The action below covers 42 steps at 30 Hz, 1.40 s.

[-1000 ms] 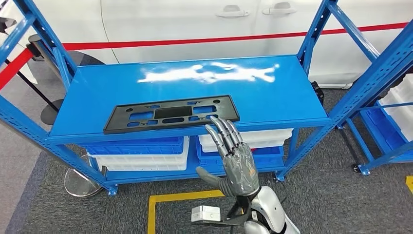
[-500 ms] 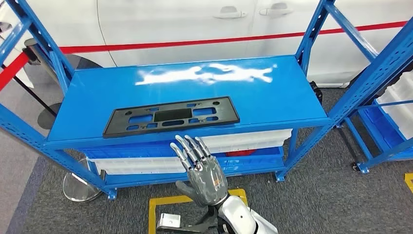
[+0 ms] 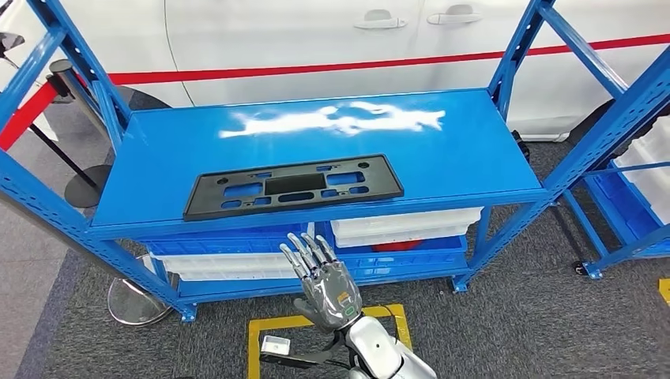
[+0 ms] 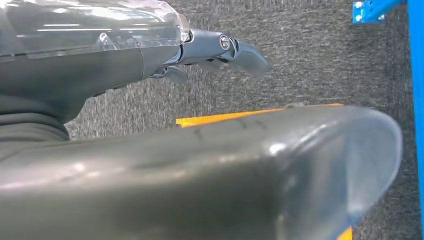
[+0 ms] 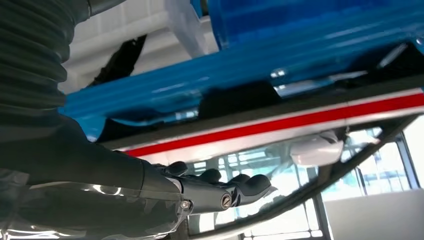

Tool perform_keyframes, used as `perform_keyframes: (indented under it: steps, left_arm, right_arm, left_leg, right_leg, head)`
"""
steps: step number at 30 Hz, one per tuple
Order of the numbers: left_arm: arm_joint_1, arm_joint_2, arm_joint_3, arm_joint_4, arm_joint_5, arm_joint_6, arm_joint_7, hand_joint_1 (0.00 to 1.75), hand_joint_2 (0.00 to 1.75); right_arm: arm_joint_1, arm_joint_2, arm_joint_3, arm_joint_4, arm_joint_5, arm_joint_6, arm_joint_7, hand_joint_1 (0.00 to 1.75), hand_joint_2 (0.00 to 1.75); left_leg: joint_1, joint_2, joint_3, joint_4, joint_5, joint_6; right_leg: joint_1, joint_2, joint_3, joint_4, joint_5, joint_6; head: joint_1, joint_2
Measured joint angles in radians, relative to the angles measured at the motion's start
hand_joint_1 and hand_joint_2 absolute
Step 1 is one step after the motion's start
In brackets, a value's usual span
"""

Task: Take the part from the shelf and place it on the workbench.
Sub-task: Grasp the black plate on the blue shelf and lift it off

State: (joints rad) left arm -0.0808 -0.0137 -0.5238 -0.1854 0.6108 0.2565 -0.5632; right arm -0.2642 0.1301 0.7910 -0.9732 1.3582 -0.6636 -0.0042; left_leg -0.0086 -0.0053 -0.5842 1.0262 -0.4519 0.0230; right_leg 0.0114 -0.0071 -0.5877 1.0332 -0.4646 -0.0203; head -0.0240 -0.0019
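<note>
The part (image 3: 294, 186) is a flat black plate with several cut-outs, lying near the front edge of the blue shelf top (image 3: 442, 150). My right hand (image 3: 320, 276) is raised in front of the rack, below the shelf's front edge and just under the part, apart from it. Its fingers are spread and hold nothing. In the right wrist view the right hand's fingers (image 5: 220, 187) reach out under the blue shelf (image 5: 300, 45). My left hand (image 4: 220, 47) hangs over the grey carpet with nothing in it.
White and blue bins (image 3: 403, 225) fill the lower shelf. A white car (image 3: 316, 31) with a red barrier tape stands behind. A second blue rack (image 3: 632, 158) is at the right, a stanchion base (image 3: 134, 300) at the left, and a yellow floor line (image 3: 261, 324) below.
My right hand has dropped from the part's front edge to below the shelf and shifted left. The part has not moved; the camera shifted slightly.
</note>
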Motion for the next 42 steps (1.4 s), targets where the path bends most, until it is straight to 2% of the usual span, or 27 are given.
perform_keyframes:
  steps: [3,5,8,9,10,11,12,13,14,15,17,19,20,21,23,24,25,26,28,29,30,31,33,37,39,40,42]
  left_arm:
    - [-0.004,0.001,-0.01,0.0,-0.003,-0.007,0.004,0.0,0.0]
    - [-0.006,0.002,-0.013,0.0,0.001,-0.026,0.006,0.0,0.0]
    - [-0.006,0.005,-0.013,0.0,0.019,-0.092,0.007,0.0,0.0]
    - [-0.005,0.006,-0.013,0.0,0.024,-0.113,0.006,0.0,0.0]
    - [-0.004,0.008,-0.013,0.0,0.028,-0.13,0.004,0.0,0.0]
    - [-0.003,0.009,-0.013,0.0,0.031,-0.14,0.002,0.0,0.0]
    - [-0.003,0.01,-0.013,0.0,0.032,-0.145,0.001,0.0,0.0]
    - [-0.004,0.011,-0.013,0.0,0.032,-0.149,0.0,0.0,0.0]
    - [-0.006,0.011,-0.013,0.0,0.032,-0.151,0.0,0.0,0.0]
    - [-0.008,0.011,-0.013,0.0,0.032,-0.152,0.0,0.0,0.0]
    - [-0.009,0.012,-0.013,0.0,0.032,-0.155,0.001,0.0,0.0]
    - [-0.007,0.012,-0.012,0.0,0.032,-0.155,0.002,0.0,0.0]
    - [-0.007,0.012,-0.012,0.0,0.032,-0.155,0.003,0.0,0.0]
    - [-0.008,0.012,-0.012,0.0,0.033,-0.155,0.003,0.0,0.0]
    - [-0.007,0.013,-0.013,0.0,0.033,-0.155,0.004,0.0,0.0]
    - [-0.006,0.013,-0.013,0.0,0.033,-0.156,0.005,0.0,0.0]
    - [-0.004,0.013,-0.013,0.0,0.033,-0.156,0.006,0.0,0.0]
    - [-0.003,0.013,-0.013,0.0,0.032,-0.156,0.007,0.0,0.0]
    - [-0.002,0.012,-0.013,0.0,0.032,-0.156,0.008,0.0,0.0]
    - [-0.002,0.011,-0.013,0.0,0.031,-0.156,0.008,0.0,0.0]
    - [-0.004,0.01,-0.013,0.0,0.03,-0.157,0.009,0.0,0.0]
    - [-0.005,0.009,-0.013,0.001,0.03,-0.157,0.01,0.0,0.0]
    - [-0.008,0.009,-0.014,0.001,0.03,-0.157,0.012,0.0,0.0]
    - [-0.009,0.009,-0.014,0.001,0.03,-0.157,0.011,0.0,0.0]
    - [-0.008,0.009,-0.014,0.001,0.03,-0.158,0.011,0.0,0.0]
    - [-0.009,0.009,-0.014,0.001,0.029,-0.157,0.012,0.0,0.0]
    - [-0.008,0.013,-0.014,0.001,0.029,-0.155,0.014,0.0,0.0]
  right_arm:
    - [0.002,0.032,-0.038,0.072,0.014,-0.011,-0.037,0.0,1.75]
    - [0.002,0.055,-0.059,0.105,0.033,-0.02,-0.063,0.0,1.75]
    - [0.005,0.083,-0.091,0.133,0.07,-0.027,-0.102,0.0,1.75]
    - [0.006,0.09,-0.101,0.138,0.08,-0.028,-0.113,0.0,1.75]
    - [0.006,0.096,-0.109,0.142,0.088,-0.028,-0.122,0.0,1.75]
    - [0.005,0.105,-0.117,0.145,0.094,-0.028,-0.128,0.0,1.75]
    - [0.003,0.113,-0.121,0.146,0.098,-0.028,-0.131,0.0,1.75]
    - [-0.001,0.122,-0.125,0.147,0.101,-0.029,-0.133,0.0,1.75]
    - [-0.006,0.129,-0.127,0.148,0.102,-0.029,-0.133,0.0,1.75]
    - [-0.011,0.134,-0.128,0.148,0.102,-0.03,-0.132,0.0,1.75]
    - [-0.019,0.139,-0.129,0.147,0.099,-0.032,-0.129,0.0,1.75]
    - [-0.023,0.141,-0.131,0.143,0.096,-0.033,-0.126,0.0,1.75]
    - [-0.026,0.141,-0.133,0.139,0.095,-0.034,-0.124,0.0,1.75]
    - [-0.028,0.141,-0.135,0.135,0.095,-0.034,-0.124,0.0,1.75]
    - [-0.03,0.141,-0.139,0.128,0.095,-0.035,-0.124,0.0,1.75]
    - [-0.029,0.141,-0.142,0.126,0.095,-0.035,-0.123,0.0,1.75]
    - [-0.028,0.141,-0.144,0.123,0.095,-0.035,-0.123,0.0,1.75]
    - [-0.027,0.141,-0.147,0.119,0.095,-0.035,-0.123,0.0,1.75]
    - [-0.027,0.141,-0.151,0.109,0.095,-0.035,-0.121,0.0,1.75]
    - [-0.027,0.141,-0.152,0.106,0.095,-0.035,-0.12,0.0,1.75]
    - [-0.027,0.14,-0.153,0.102,0.095,-0.035,-0.117,0.0,1.75]
    - [-0.027,0.14,-0.154,0.1,0.095,-0.035,-0.115,0.0,1.75]
    - [-0.026,0.14,-0.155,0.098,0.095,-0.036,-0.113,0.0,1.75]
    - [-0.025,0.141,-0.155,0.097,0.095,-0.036,-0.112,0.0,1.75]
    - [-0.025,0.141,-0.156,0.094,0.095,-0.036,-0.111,0.0,1.75]
    - [-0.027,0.142,-0.157,0.09,0.093,-0.036,-0.11,0.0,1.75]
    - [-0.027,0.144,-0.165,0.083,0.086,-0.037,-0.106,0.0,1.75]
  left_leg:
    - [0.001,0.003,0.001,-0.002,-0.001,-0.013]
    - [0.001,0.002,-0.014,0.039,-0.032,-0.025]
    - [0.013,0.002,-0.102,0.224,-0.117,-0.042]
    - [0.017,0.002,-0.125,0.268,-0.125,-0.047]
    - [0.02,0.003,-0.13,0.276,-0.113,-0.05]
    - [0.024,0.003,-0.111,0.236,-0.082,-0.053]
    - [0.027,0.004,-0.078,0.167,-0.042,-0.056]
    - [0.028,0.004,-0.044,0.098,-0.018,-0.058]
    - [0.027,0.004,-0.016,0.044,-0.003,-0.053]
    - [0.025,0.003,-0.003,0.016,-0.003,-0.046]
    - [0.022,0.0,0.003,0.006,-0.013,-0.024]
    - [0.022,-0.001,0.013,0.002,-0.019,-0.009]
    - [0.023,-0.001,0.021,0.0,-0.022,-0.002]
    - [0.022,-0.001,0.028,-0.001,-0.027,0.004]
    - [0.018,-0.002,0.04,-0.001,-0.039,0.011]
    - [0.015,-0.003,0.048,-0.001,-0.047,0.012]
    - [0.012,-0.004,0.059,-0.001,-0.056,0.013]
    - [0.008,-0.005,0.073,-0.002,-0.066,0.014]
    - [0.001,-0.007,0.104,-0.004,-0.089,0.015]
    - [-0.002,-0.009,0.116,-0.008,-0.1,0.013]
    - [-0.002,-0.009,0.126,-0.013,-0.109,0.01]
    - [-0.002,-0.01,0.131,-0.019,-0.116,0.007]
    - [-0.001,-0.01,0.138,-0.026,-0.122,0.002]
    - [-0.001,-0.009,0.141,-0.031,-0.122,0.001]
    - [-0.001,-0.008,0.15,-0.026,-0.112,-0.001]
    - [0.0,-0.007,0.133,0.02,-0.104,-0.007]
    - [0.013,-0.003,0.028,0.149,-0.162,-0.034]
  right_leg:
    - [-0.002,0.0,0.003,-0.015,0.01,-0.001]
    - [-0.012,-0.001,0.01,-0.03,0.017,-0.004]
    - [-0.016,0.0,0.012,-0.032,0.01,-0.009]
    - [-0.016,0.0,0.014,-0.031,0.006,-0.008]
    - [-0.017,0.001,0.017,-0.029,0.001,-0.007]
    - [-0.019,0.001,0.022,-0.026,-0.002,-0.002]
    - [-0.022,0.001,0.028,-0.023,-0.007,0.003]
    - [-0.022,0.002,0.033,-0.018,-0.013,0.01]
    - [-0.022,0.003,0.034,-0.014,-0.019,0.017]
    - [-0.021,0.004,0.035,-0.012,-0.022,0.023]
    - [-0.019,0.006,0.036,-0.008,-0.023,0.035]
    - [-0.021,0.006,0.032,0.011,-0.028,0.045]
    - [-0.023,0.006,0.016,0.042,-0.039,0.049]
    - [-0.024,0.006,-0.014,0.093,-0.057,0.052]
    - [-0.024,0.006,-0.103,0.224,-0.1,0.055]
    - [-0.023,0.006,-0.144,0.272,-0.111,0.053]
    - [-0.02,0.006,-0.168,0.285,-0.105,0.048]
    - [-0.016,0.006,-0.175,0.262,-0.082,0.04]
    - [0.0,0.007,-0.146,0.134,0.015,0.009]
    - [0.008,0.01,-0.131,0.079,0.053,-0.006]
    - [0.015,0.013,-0.118,0.038,0.08,-0.019]
    - [0.019,0.015,-0.112,0.021,0.09,-0.026]
    - [0.021,0.016,-0.105,0.017,0.082,-0.028]
    - [0.022,0.015,-0.104,0.016,0.082,-0.03]
    - [0.023,0.017,-0.097,0.005,0.081,-0.034]
    - [0.018,0.016,-0.073,-0.011,0.074,-0.035]
    - [0.0,0.017,0.005,-0.038,0.035,-0.028]
  head:
    - [0.001,0.0]
    - [-0.001,0.0]
    - [-0.002,0.0]
    - [-0.002,0.0]
    - [-0.001,0.0]
    - [-0.001,0.0]
    - [-0.001,0.0]
    - [-0.002,0.0]
    - [-0.003,0.0]
    - [-0.003,0.0]
    - [-0.003,0.0]
    - [-0.003,0.0]
    - [-0.002,0.0]
    - [-0.002,0.0]
    - [-0.001,0.0]
    - [-0.001,0.0]
    - [-0.001,0.0]
    - [-0.001,0.0]
    - [-0.001,0.0]
    - [-0.004,0.0]
    - [-0.006,0.0]
    - [-0.008,0.0]
    - [-0.01,0.0]
    - [-0.009,0.0]
    - [-0.01,0.0]
    - [-0.011,0.0]
    - [-0.013,0.0]
